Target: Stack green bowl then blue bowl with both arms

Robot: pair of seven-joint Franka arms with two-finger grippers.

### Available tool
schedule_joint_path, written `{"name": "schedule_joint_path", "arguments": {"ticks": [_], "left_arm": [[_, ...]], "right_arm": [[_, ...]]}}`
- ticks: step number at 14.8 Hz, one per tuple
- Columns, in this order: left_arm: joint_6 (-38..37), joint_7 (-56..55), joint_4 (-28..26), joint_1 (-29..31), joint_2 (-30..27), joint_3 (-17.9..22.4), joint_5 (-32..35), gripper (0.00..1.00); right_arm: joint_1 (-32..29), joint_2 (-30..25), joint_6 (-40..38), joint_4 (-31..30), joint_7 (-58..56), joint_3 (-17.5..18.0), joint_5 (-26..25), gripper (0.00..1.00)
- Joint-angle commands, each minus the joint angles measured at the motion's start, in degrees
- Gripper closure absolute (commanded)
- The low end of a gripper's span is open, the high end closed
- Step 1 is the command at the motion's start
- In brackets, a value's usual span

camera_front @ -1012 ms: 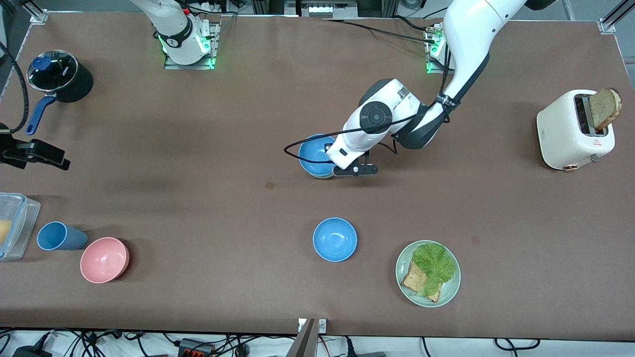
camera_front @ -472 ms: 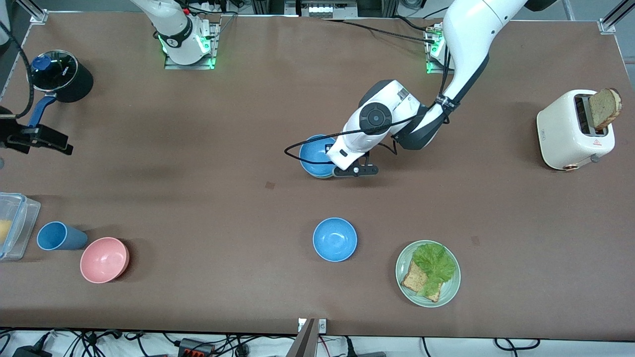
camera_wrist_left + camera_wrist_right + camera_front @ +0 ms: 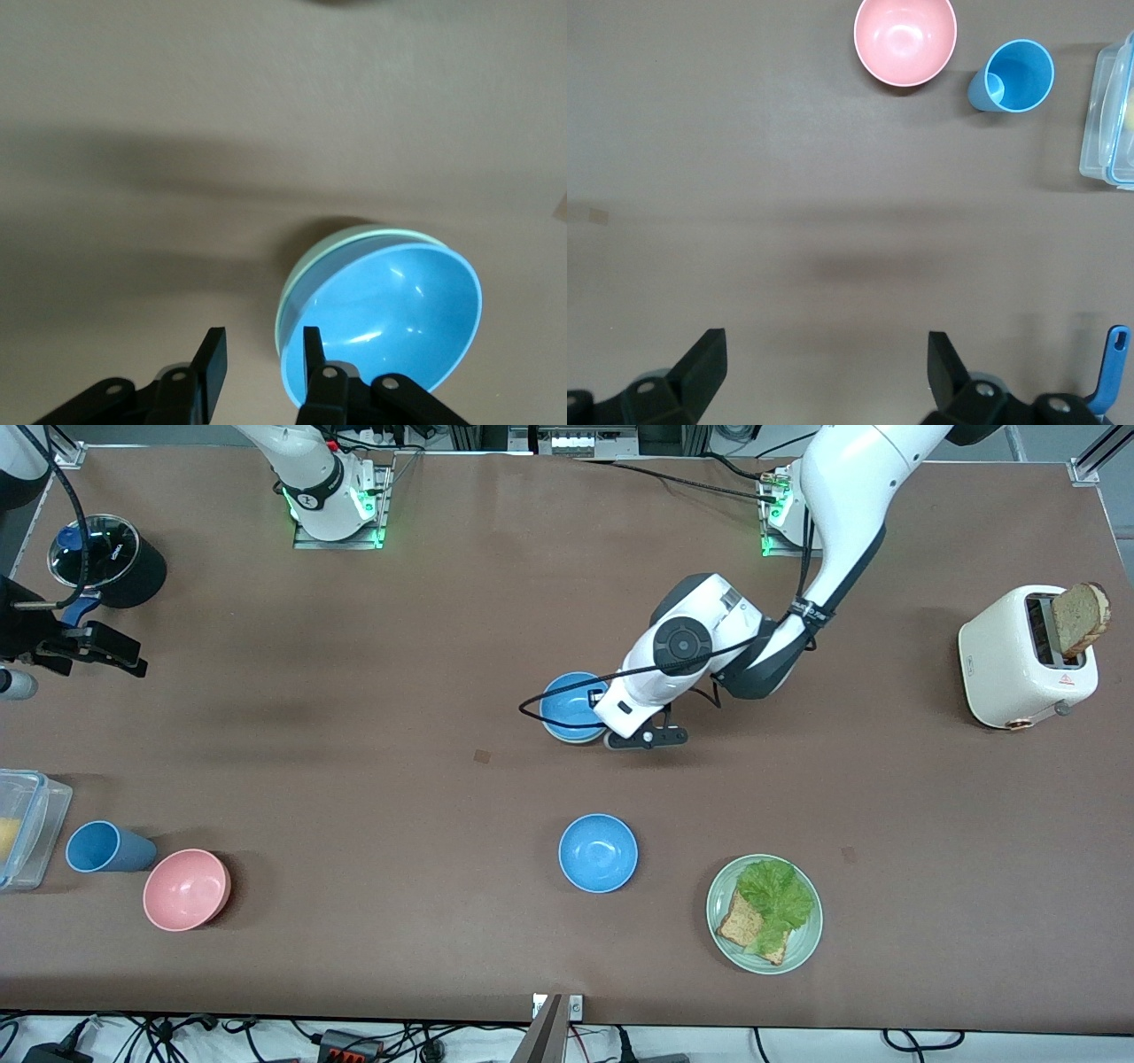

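A blue bowl [image 3: 567,701] sits nested in the green bowl [image 3: 573,740] near the table's middle; only the green rim shows under it. In the left wrist view the blue bowl [image 3: 390,310] fills the green bowl [image 3: 350,235]. My left gripper [image 3: 611,731] is open just above the stack's edge, on the side toward the left arm's end. In that view the left gripper [image 3: 261,350] has one finger [image 3: 312,350] by the rim and the other over bare table. My right gripper [image 3: 53,646] is open and empty [image 3: 824,345], high over the right arm's end of the table.
A second blue bowl [image 3: 598,853] stands nearer the camera than the stack, beside a green plate [image 3: 802,948] with lettuce and bread. A pink bowl [image 3: 187,889], blue cup [image 3: 102,847], clear container [image 3: 27,824] and black pot [image 3: 106,558] are at the right arm's end. A toaster [image 3: 1023,655] is at the left arm's end.
My left hand has shifted slightly toward the left arm's end, away from the stacked bowls. My right gripper has drawn back toward the robots' bases.
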Motion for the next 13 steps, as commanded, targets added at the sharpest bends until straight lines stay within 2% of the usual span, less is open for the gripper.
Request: {"name": "schedule_joint_path", "arguments": {"ticks": [1,4,6,9,13], "left_arm": [[-6.53,3.57,3.25,3.45,-1.92,-0.93,1.52,0.57],[-13.48,12.17,8.27,6.35,-2.1,-0.93,1.17,0.55],[-16.38,17.44,9.5,9.51,-3.06,-0.93,1.08,0.53],[-20.08,32.36,11.87,15.05,-3.15,-0.93,0.73,0.51],[-22.19,46.18,13.02,20.94,-3.15,-0.41,1.6,0.51]], "right_arm": [[0.08,-3.28,2.39,-4.11,-0.08,0.32,0.03,0.0],[0.08,-6.01,6.09,-8.41,-0.08,0.32,0.03,0.0],[0.08,-5.49,5.57,-7.46,-0.09,0.32,-0.15,0.0],[-0.1,-5.58,5.57,-6.84,-0.43,0.23,-0.06,0.0],[-0.01,-5.49,5.57,-6.75,-0.17,0.23,-0.06,0.0]]}}
